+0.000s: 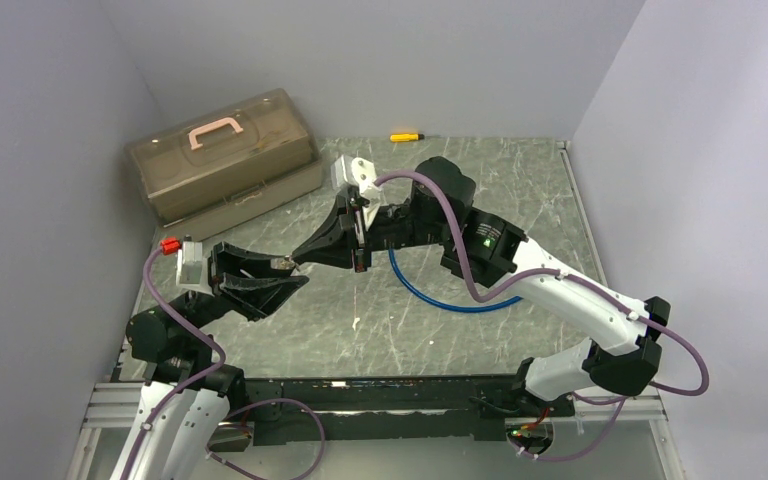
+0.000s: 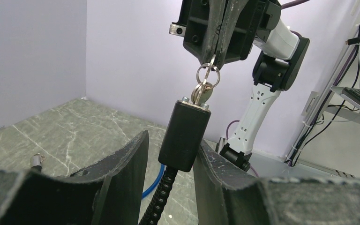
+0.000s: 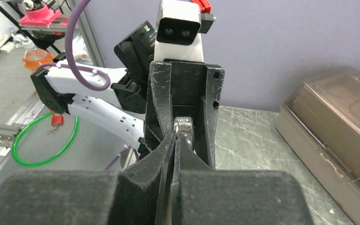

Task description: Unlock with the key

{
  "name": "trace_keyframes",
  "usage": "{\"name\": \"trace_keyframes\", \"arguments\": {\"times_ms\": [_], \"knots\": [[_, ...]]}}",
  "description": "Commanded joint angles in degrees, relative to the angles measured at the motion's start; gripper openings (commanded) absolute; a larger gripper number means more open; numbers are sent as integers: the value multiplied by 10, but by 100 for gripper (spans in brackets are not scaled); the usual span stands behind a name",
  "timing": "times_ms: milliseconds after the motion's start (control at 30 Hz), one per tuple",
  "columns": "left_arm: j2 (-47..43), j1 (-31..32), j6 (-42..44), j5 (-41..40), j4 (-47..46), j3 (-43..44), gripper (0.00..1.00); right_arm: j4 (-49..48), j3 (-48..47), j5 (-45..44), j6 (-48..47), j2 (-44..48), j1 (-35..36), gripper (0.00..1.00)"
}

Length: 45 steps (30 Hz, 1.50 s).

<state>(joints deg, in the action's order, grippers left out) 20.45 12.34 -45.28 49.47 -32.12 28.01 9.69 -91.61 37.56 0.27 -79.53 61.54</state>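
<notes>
A black lock lies about level between the fingers of my left gripper, held off the table with a ribbed black cable hanging below it. The right finger presses on it; a narrow gap shows at the left finger. A silver key sits in the lock's top, with rings on its head. My right gripper comes in level from the right and is shut on the key ring. In the right wrist view the closed tips meet at the lock's metal top. The two grippers meet mid-table.
A brown toolbox with a pink handle stands at the back left. A yellow screwdriver lies at the far edge. A blue cable curves over the table under the right arm. Grey walls enclose the left, back and right sides.
</notes>
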Motion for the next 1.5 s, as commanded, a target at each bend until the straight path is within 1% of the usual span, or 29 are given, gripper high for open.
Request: {"name": "trace_keyframes", "arguments": {"times_ms": [0,167,233,267,367,467,633,700,767,800,833,867,933,967,1000,1067,1133,1267,1367,1467], "knots": [[-6,-5,-6,-4,-24,23,0,-58,-4,4,26,1,-2,1],[-4,-5,-7,-3,-24,24,0,-81,9,-1,35,0,-2,0],[-3,-5,-7,-3,-24,24,0,-83,12,-4,35,2,-2,7],[-3,-5,-7,-3,-24,25,0,-82,13,-6,34,3,-2,8],[-3,-5,-7,-3,-25,25,0,-58,3,0,20,-1,-2,0],[-3,-5,-7,-3,-26,25,0,-32,-13,-3,12,-8,-2,0],[-3,-5,-8,-3,-27,25,0,-22,-15,-10,10,-11,-2,0],[-3,-6,-5,-3,-21,25,0,-7,-14,-29,4,-10,-2,0],[-4,-6,5,-3,-9,25,0,15,0,-76,3,-2,-6,0],[-3,-6,12,-3,2,27,0,25,15,-101,3,3,-12,3],[-2,-6,25,-2,17,29,0,33,35,-120,8,11,-23,11],[0,-6,43,-1,37,31,0,36,61,-138,24,21,-35,22],[3,-6,100,3,93,36,0,32,127,-161,61,46,-62,33],[7,-6,130,0,128,39,0,30,166,-171,75,60,-69,42],[11,-6,159,-2,161,44,0,35,202,-196,82,72,-71,47],[17,-6,210,14,206,46,0,63,257,-231,81,88,-70,50],[24,-6,243,27,233,43,0,83,306,-241,85,93,-65,50],[38,-6,318,56,279,45,0,48,393,-219,119,82,-49,42],[58,-6,376,66,305,46,0,19,428,-213,123,46,-34,40],[82,-6,417,68,320,52,0,16,424,-219,124,5,-26,39]]}}
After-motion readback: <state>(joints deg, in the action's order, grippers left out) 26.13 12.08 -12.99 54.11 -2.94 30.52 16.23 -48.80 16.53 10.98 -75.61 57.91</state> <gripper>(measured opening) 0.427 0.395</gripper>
